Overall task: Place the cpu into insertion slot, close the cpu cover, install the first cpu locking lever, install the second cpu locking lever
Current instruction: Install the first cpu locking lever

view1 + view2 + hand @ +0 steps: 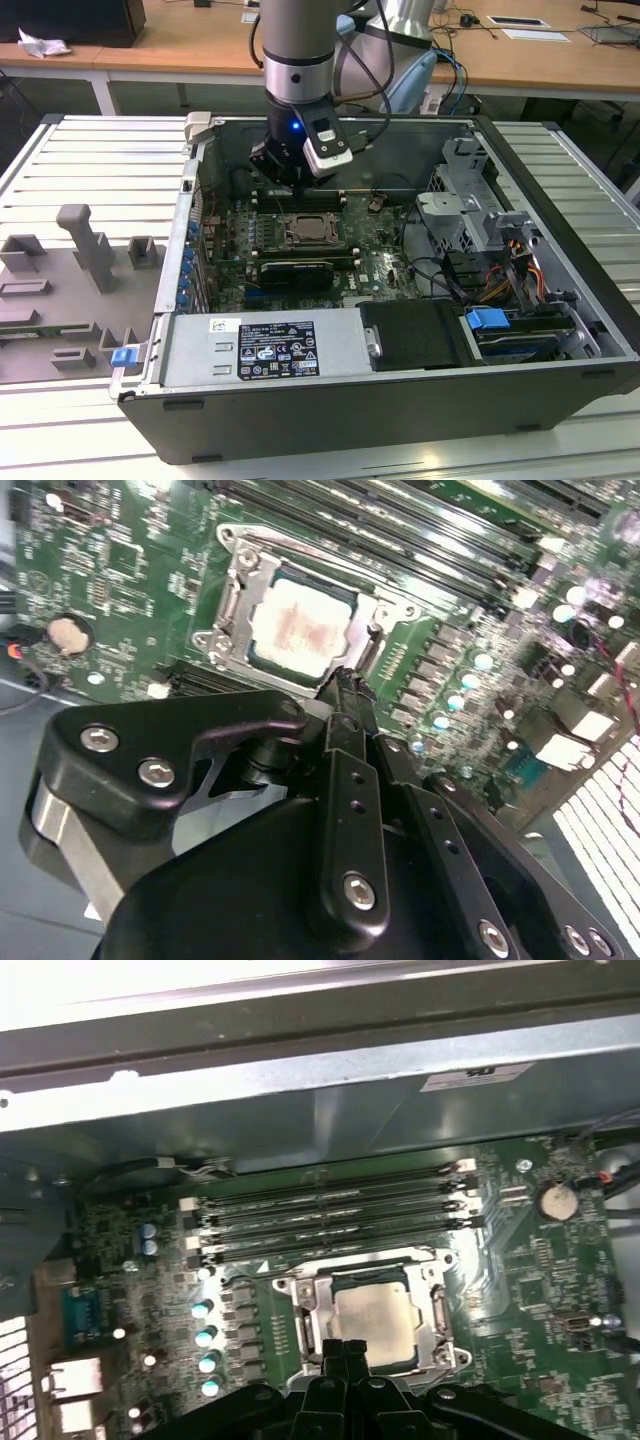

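Insertion slot (312, 1332) sat on the motherboard (540, 1290), the cpu cover (440, 1315) seemingly lying down around the seated cpu (375, 1320). The gripper (345, 1350), fingers together and empty, hovered at the slot's edge. A skewed descent could likely scrape the cover or nearby components.

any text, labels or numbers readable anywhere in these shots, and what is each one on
None can be read.
Black-and-white label on the grey power supply box: print too small.
White sticker on the case wall: blurred.
Markings on the motherboard: too small.
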Robot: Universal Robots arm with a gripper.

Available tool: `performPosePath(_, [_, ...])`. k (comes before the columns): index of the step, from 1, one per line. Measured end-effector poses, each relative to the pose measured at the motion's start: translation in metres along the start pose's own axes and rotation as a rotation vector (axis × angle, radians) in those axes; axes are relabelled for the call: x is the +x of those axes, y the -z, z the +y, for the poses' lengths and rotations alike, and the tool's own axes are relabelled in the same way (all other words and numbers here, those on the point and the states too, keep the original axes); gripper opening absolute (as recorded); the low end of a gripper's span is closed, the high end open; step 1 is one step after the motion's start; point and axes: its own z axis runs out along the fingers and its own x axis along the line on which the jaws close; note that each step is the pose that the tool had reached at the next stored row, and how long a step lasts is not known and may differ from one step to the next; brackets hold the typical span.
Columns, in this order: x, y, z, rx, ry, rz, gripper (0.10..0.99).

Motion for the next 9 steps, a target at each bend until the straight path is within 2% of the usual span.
performPosePath(1, [0.0004,-0.0003,0.0,-0.002,0.001,-0.0133,0.106])
performPosePath(2, [0.0005,-0.0008,0.0,-0.004,0.008,-0.0197,0.106])
performPosePath(9, [0.0009,-0.002,-0.0002,-0.007,0.037,-0.0325,0.106])
